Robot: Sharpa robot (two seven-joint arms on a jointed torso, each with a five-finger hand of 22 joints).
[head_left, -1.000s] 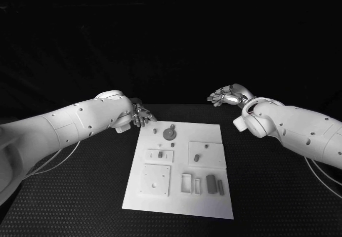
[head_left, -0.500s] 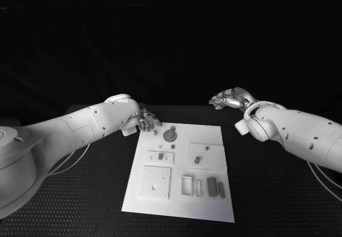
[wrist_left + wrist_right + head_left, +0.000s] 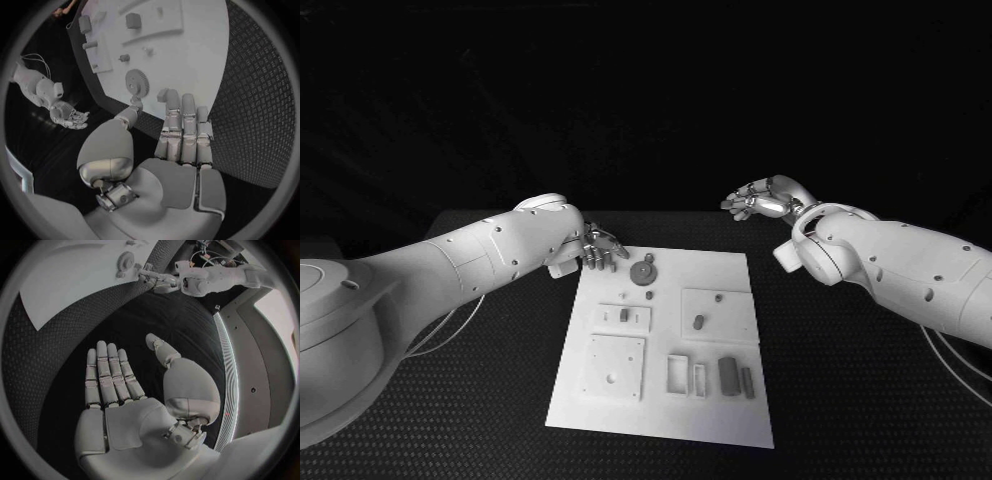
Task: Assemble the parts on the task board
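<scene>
— Where was the board?

— The board [image 3: 661, 345] lay flat in the middle of the black table [image 3: 862, 400], its long side running away from the robot. The parts sat on it: a gear [image 3: 643, 271] near the far edge, a small part [image 3: 626, 316] on a raised plate left of centre, an oval part [image 3: 697, 323] on the square plate to the right, and two upright bars [image 3: 728, 374] beside a slotted holder [image 3: 678, 372] near the close edge.

— And the left hand?

— The left hand [image 3: 596, 246] hung at the board's far left corner, just beside the gear. In the left wrist view its fingers [image 3: 184, 127] lay straight and side by side, the thumb [image 3: 128, 115] set apart toward the gear [image 3: 137, 82], nothing held. Whether a fingertip touched the board, I could not tell.

— The right one?

— The right hand [image 3: 762, 200] was up beyond the far right corner, well apart from the board. In the right wrist view its palm lay flat over the table, fingers [image 3: 106, 372] stretched out and thumb [image 3: 161, 351] spread wide, holding nothing.
</scene>
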